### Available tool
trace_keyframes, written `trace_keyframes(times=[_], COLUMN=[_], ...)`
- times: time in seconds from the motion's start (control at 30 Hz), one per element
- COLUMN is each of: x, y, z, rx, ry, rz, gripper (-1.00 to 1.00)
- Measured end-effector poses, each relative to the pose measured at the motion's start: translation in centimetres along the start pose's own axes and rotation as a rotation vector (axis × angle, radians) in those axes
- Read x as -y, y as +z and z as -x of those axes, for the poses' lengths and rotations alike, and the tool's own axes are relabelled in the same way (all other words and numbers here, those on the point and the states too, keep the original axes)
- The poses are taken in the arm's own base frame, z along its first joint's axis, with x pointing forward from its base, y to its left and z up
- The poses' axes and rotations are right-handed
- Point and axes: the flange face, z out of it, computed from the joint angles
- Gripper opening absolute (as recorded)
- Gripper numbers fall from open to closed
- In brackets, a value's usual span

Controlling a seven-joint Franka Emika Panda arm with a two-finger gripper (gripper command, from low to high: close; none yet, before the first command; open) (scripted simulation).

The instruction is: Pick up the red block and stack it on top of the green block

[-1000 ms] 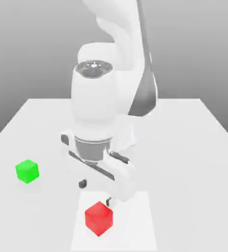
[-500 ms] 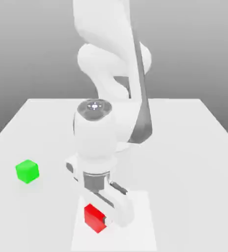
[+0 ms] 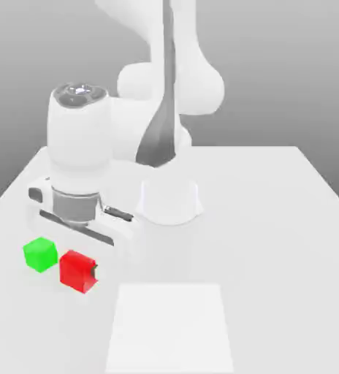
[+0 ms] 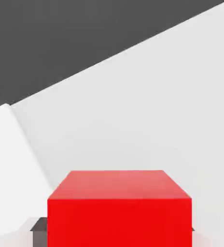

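Exterior view shows the fingers (image 3: 85, 272) closed on the red block (image 3: 75, 269), held just beside the green block (image 3: 39, 254) above the tabletop (image 3: 275, 219); best to centre it over green squarely before lowering and letting go.

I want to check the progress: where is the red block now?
In the exterior view, the red block is held in the gripper, just to the exterior view's right of the green block.

The arm (image 3: 139, 109) reaches low toward the exterior view's left, end effector (image 3: 77, 269) clamped shut, pointing down.
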Motion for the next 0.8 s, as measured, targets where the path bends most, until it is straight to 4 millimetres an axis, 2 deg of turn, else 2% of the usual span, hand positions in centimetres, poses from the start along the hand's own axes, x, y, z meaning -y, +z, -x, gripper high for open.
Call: trace_keyframes(times=[0.43,0.8], x=[-9.3,-17.0], y=[-1.4,-0.1], z=[-4.5,-5.5], rx=[-0.007,0.043], ry=[-0.438,-0.808], rz=[0.012,-0.04], gripper=[-1.0,-1.0])
